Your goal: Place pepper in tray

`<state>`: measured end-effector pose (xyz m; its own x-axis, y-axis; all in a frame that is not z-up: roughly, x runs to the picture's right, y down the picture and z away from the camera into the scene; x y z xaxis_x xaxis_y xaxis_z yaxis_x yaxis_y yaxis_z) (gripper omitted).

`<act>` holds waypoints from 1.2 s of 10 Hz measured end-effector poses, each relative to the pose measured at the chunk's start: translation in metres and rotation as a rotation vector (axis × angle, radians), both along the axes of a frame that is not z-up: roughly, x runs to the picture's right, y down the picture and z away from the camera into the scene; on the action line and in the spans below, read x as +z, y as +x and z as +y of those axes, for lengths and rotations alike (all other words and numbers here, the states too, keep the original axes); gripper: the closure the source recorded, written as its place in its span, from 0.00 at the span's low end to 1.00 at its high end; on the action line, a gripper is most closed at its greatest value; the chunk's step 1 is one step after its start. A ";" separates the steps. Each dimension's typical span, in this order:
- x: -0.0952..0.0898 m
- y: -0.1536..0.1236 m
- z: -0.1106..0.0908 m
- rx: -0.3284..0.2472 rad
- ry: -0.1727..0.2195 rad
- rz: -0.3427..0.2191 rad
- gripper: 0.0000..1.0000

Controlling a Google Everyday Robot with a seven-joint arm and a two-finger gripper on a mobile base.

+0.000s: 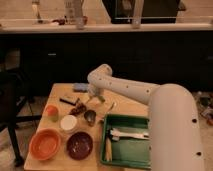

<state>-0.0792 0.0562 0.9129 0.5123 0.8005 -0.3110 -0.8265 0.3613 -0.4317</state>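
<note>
Our tool [95, 99] hangs low over the middle of the wooden desk [125, 106], fingers apart and nothing between them. The pepper [66, 101], a green thing as far as we can tell, lies on the desk just below the tool's fingers and well outside the green tray [125, 118]. A reddish-brown clump [77, 108] sits just beside a dark slender thing. In the tray lie a pale yellow corn-like piece [107, 150] and a white item [127, 134]. An orange bowl [45, 144] stands at the front left.
</note>
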 end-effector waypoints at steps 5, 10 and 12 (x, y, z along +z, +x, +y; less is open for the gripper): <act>0.047 -0.002 -0.008 -0.031 -0.038 0.021 0.20; 0.078 0.011 -0.029 -0.007 -0.045 0.057 0.20; 0.083 0.011 -0.023 -0.010 -0.061 0.066 0.20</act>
